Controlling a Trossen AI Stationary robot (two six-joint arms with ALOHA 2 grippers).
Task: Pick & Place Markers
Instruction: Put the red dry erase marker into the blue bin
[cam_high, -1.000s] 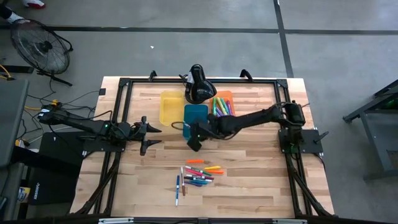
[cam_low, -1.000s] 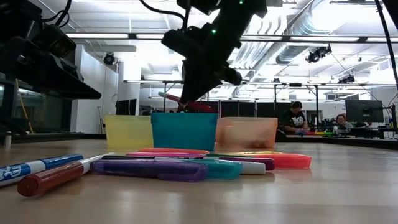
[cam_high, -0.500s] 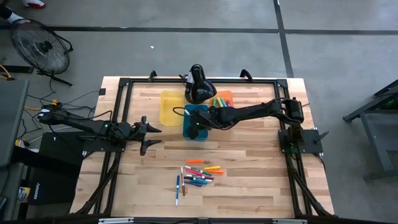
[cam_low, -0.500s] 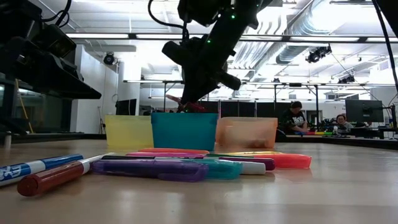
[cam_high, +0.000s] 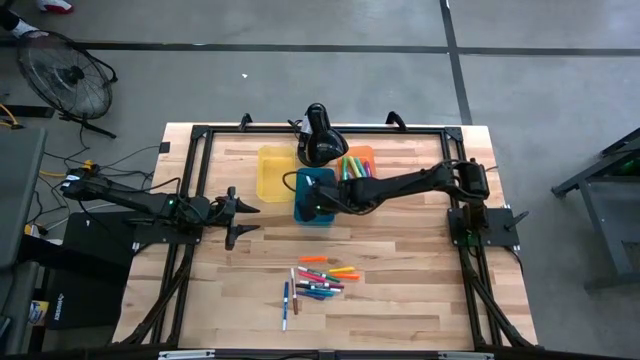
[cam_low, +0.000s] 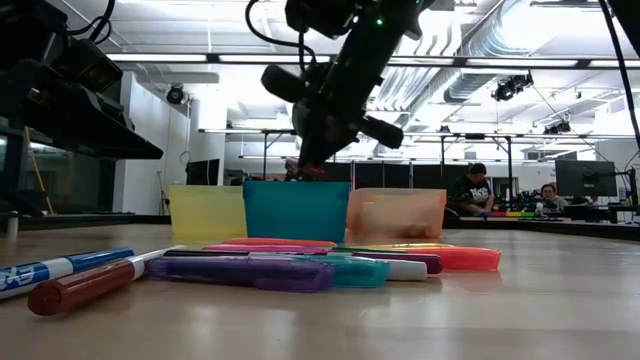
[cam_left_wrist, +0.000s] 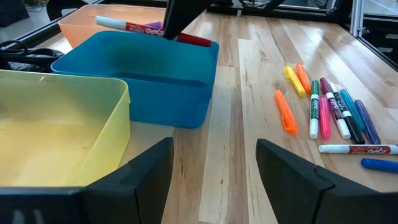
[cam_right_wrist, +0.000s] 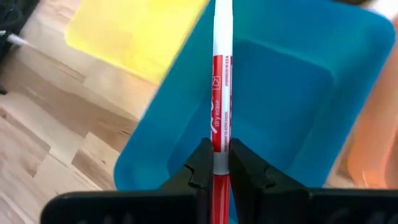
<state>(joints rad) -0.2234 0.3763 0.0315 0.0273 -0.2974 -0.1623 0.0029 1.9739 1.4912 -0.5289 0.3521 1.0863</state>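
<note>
The right gripper (cam_high: 313, 200) hangs just above the blue bin (cam_high: 314, 197), its fingers (cam_right_wrist: 200, 163) pinched tight on a red-and-white marker (cam_right_wrist: 222, 106); the marker lies level over the bin's open top, its white end reaching toward the blue bin's back, away from the orange bin (cam_high: 360, 160) that sits touching the blue bin on one side; from the low view the gripper (cam_low: 310, 165) stands just over the blue bin's rim (cam_low: 296, 184).

A yellow bin (cam_high: 274, 172) sits touching the blue bin on its other side; it looks bare inside in the left wrist view (cam_left_wrist: 56, 134); the orange bin already holds several markers (cam_high: 356, 168).

The rest of the markers (cam_high: 322, 281) lie loose on the wooden table (cam_high: 400, 290), well apart from the blue bin on its near side, toward the table's front edge; orange, green, pink, teal and purple ones lie side by side, and a blue-capped one (cam_high: 285, 304) lies a little off from the cluster.

The left gripper (cam_high: 244, 217) waits beside the yellow bin, farther from the blue bin, jaws spread wide and holding nothing.
</note>
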